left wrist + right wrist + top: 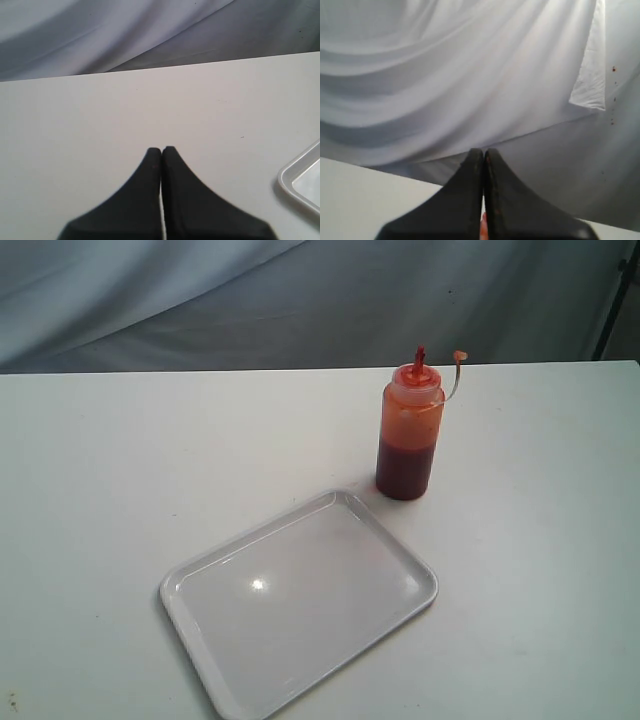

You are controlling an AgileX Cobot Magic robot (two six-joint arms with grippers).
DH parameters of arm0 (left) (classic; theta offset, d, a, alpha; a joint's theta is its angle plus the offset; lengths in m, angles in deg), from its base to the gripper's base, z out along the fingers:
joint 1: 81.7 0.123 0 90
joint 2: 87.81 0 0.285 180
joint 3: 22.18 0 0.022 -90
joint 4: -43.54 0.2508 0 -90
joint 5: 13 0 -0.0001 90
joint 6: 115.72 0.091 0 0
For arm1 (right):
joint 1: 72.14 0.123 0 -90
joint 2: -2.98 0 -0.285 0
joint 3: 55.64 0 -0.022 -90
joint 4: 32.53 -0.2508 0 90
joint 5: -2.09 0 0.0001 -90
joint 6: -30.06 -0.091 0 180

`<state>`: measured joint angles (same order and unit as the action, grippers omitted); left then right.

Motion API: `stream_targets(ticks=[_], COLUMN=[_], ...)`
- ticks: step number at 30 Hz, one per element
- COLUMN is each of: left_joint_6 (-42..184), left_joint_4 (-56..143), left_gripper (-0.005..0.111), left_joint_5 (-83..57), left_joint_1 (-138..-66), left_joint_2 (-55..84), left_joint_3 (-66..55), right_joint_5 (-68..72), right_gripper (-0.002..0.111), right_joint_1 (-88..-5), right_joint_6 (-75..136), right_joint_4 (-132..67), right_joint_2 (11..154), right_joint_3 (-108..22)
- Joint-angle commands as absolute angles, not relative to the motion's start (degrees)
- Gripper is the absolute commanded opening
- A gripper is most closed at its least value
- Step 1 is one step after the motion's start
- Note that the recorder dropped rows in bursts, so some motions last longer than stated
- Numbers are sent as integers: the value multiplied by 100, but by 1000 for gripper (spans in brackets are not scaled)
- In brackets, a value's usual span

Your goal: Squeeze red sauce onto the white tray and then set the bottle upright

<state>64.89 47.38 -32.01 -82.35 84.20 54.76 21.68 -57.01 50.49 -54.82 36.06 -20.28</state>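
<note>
The bottle [408,430] stands upright on the white table behind the tray's far corner, its tethered tip cap off the nozzle and hanging to the right. Dark red sauce [404,470] fills its lower part. The white tray [300,597] lies flat at the front centre, with no sauce showing on it. Neither arm appears in the exterior view. My left gripper [162,150] is shut with nothing in it, above bare table, a corner of the tray [300,182] off to one side. My right gripper [484,152] is shut too, facing the cloth backdrop; a sliver of red shows behind its fingers.
A pale grey cloth [300,300] hangs behind the table's far edge. A dark stand leg [615,300] rises at the back right. A few small red specks mark the cloth [613,70] in the right wrist view.
</note>
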Motion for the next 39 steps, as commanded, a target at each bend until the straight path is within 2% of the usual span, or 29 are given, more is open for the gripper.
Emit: stream_targets(ticks=[1, 9, 16, 23, 39], left_joint_6=[6467, 6467, 6485, 6485, 6487], left_joint_4=[4711, 4711, 4711, 4711, 4711], left_gripper=[1, 1, 1, 1, 1], left_joint_5=[-3125, -3125, -3125, -3125, -3125], left_joint_1=[-8265, -8265, -8265, -8265, -8265], left_joint_2=[8440, 8440, 8440, 8440, 8440], left_joint_3=[5503, 5503, 5503, 5503, 5503], right_joint_5=[2208, 1909, 1564, 865, 209], right_gripper=[0, 0, 0, 0, 0], right_joint_1=[-5674, -5674, -5674, -5674, -5487], right_joint_6=[5051, 4951, 5860, 5879, 6491], right_joint_4=[-5652, -6429, -6454, -6454, -6443], right_joint_2=[4245, 5066, 6127, 7046, 7791], right_joint_3=[-2119, -2119, -2119, -2119, -2119])
